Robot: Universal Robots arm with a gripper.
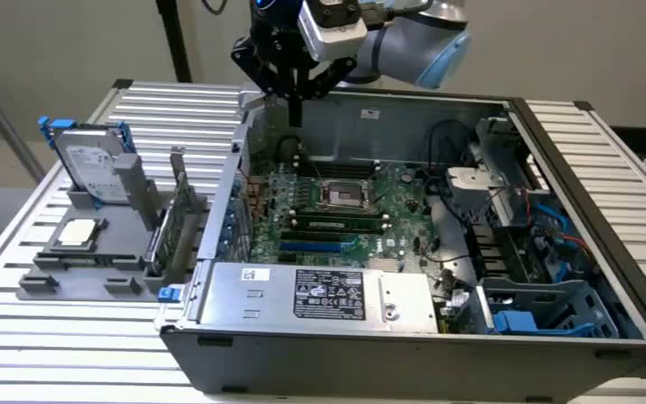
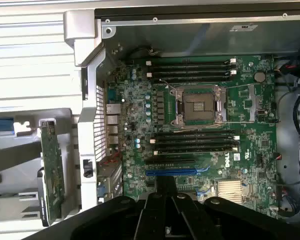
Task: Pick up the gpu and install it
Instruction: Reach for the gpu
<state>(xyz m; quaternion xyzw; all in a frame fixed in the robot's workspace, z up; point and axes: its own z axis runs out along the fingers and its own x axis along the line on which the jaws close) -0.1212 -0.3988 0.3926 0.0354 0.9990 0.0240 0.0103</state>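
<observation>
One pincer (image 1: 297, 118), shut and empty, hangs over the open computer case (image 1: 413, 358) in the exterior view; the gpu (image 1: 175, 223) stands on edge in a grey holder (image 1: 76, 282) on the bench (image 1: 31, 353), outside the case toward that view's left. In the wrist view the closed pincer (image 2: 165, 192) sits above the motherboard (image 2: 240, 125), with the gpu (image 2: 52, 170) beyond the case wall (image 2: 90, 115). Approaching shut, it would likely topple the thin gpu instead of gripping it.

Room above the motherboard (image 1: 335, 210) is open. The case wall (image 1: 233, 198) stands between it and the gpu (image 1: 179, 225).
</observation>
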